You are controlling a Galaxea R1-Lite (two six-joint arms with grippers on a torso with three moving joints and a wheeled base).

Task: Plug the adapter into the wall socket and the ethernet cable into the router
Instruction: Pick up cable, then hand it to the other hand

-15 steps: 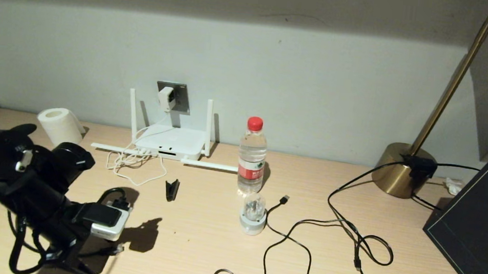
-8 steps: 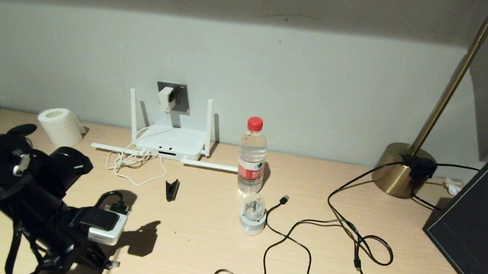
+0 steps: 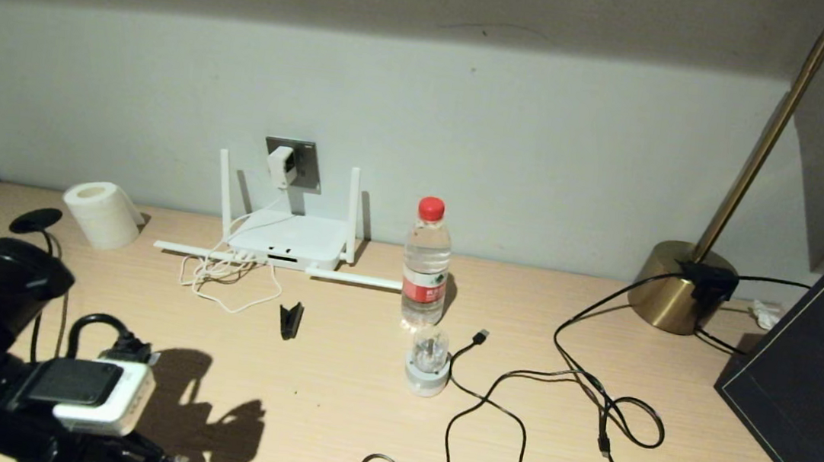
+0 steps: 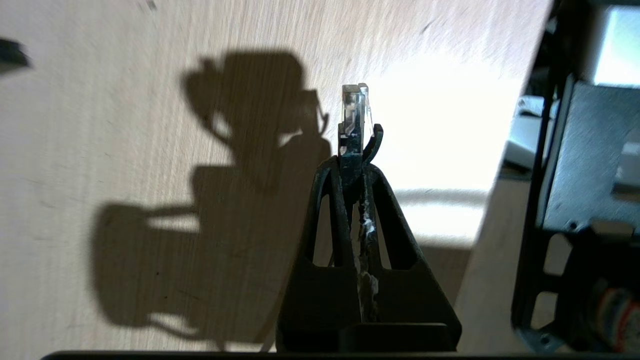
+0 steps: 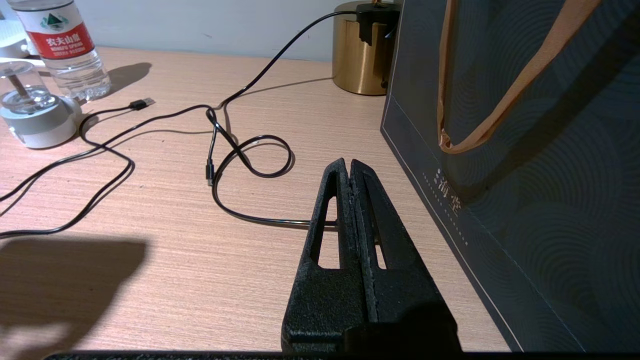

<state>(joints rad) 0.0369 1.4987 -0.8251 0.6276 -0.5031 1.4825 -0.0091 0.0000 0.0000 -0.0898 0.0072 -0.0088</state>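
Two fingers of the left gripper (image 4: 356, 165) are pinched on the ethernet cable (image 4: 354, 112) just behind its clear plug, whose long axis runs in line with the fingers, tip pointing straight out past them over bare desk (image 3: 333, 399). In the head view this gripper sits low at about 8 o'clock, close to the desk's near edge, its fingertips partly lost in shadow; the cable's black disc end (image 3: 35, 220) lies at 9 o'clock. Open wood stretches from there toward 12 o'clock up to the router (image 3: 290, 239), flat against the wall, ports facing the robot, two antennas upright and two lying flat. Above it the adapter (image 3: 279, 166) sits in the wall socket (image 3: 299, 163), cord hanging to a loose pile by the router. Right gripper (image 5: 350, 167) is pressed together, holding nothing, near a dark bag (image 5: 525, 150); it is out of the head view. Water bottle (image 3: 425, 263) and loose black cables (image 3: 555, 399) crowd 3 to 5 o'clock.
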